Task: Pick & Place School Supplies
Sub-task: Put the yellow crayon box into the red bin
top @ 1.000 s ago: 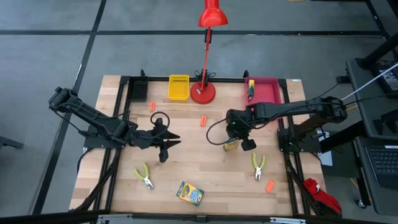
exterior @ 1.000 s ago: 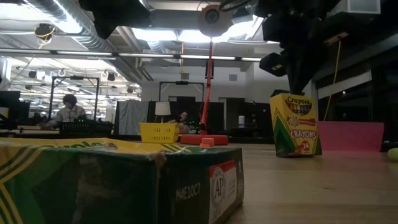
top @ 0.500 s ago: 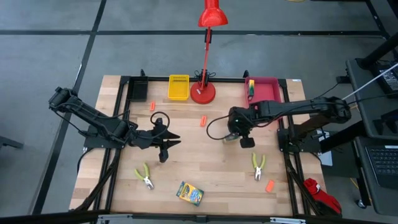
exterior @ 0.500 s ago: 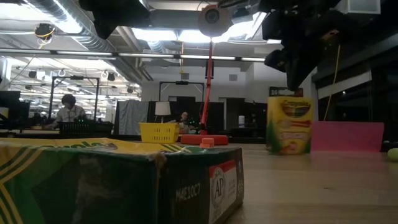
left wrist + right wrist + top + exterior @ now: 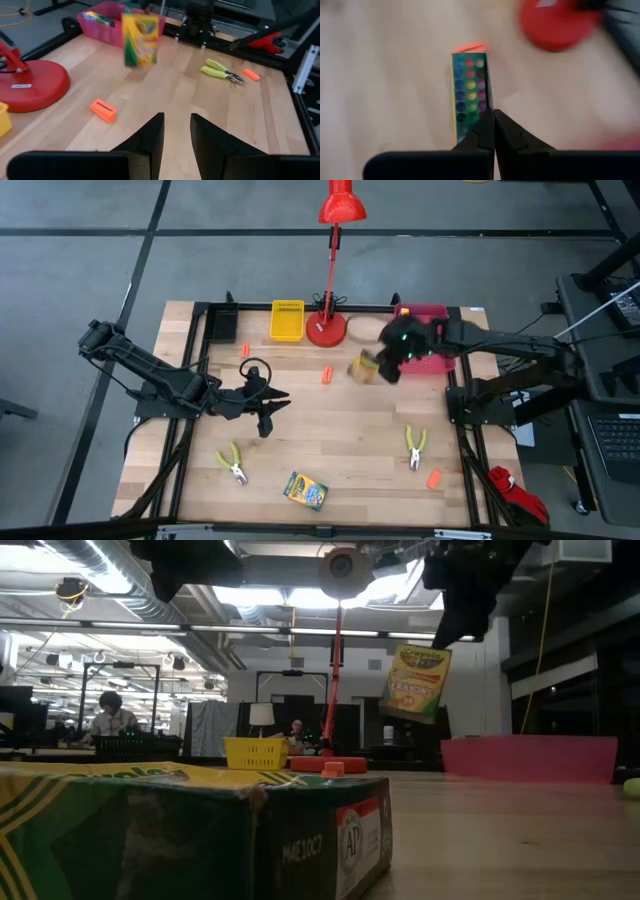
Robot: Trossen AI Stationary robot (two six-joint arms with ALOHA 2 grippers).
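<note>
Since a second ago the right gripper [image 5: 385, 366] has carried its crayon box [image 5: 364, 368] up off the boards and back across the table toward the pink tray [image 5: 436, 314]; a second ago the box stood upright on the wood near the table's middle right. It now hangs tilted in the air, clear of the table in the low view [image 5: 417, 682], with the pincer pinched shut on its top edge. From above, box and gripper are smeared by motion, so the exact grip point is hard to make out; the wrist view shows the two fingertips [image 5: 492, 131] together over the box's end, its face of coloured dots showing.

A second crayon box [image 5: 305, 491] lies flat near the front edge and fills the low view's foreground, cut off at the left. A third [image 5: 98, 17] rests inside the pink tray, partly hidden by its wall.

The left gripper [image 5: 262, 406] hovers over the table's left-centre, its fingers [image 5: 151, 136] partly apart with nothing between them.

One pair of pliers [image 5: 233, 463] lies front left, another [image 5: 414, 447] front right, with an orange piece [image 5: 433, 478] just beside it. Two more orange pieces sit near the back: one [image 5: 245, 351] left, one [image 5: 326, 373] in front of the red lamp [image 5: 327, 328]. The yellow tray [image 5: 287, 320] stands beside the lamp's base.
</note>
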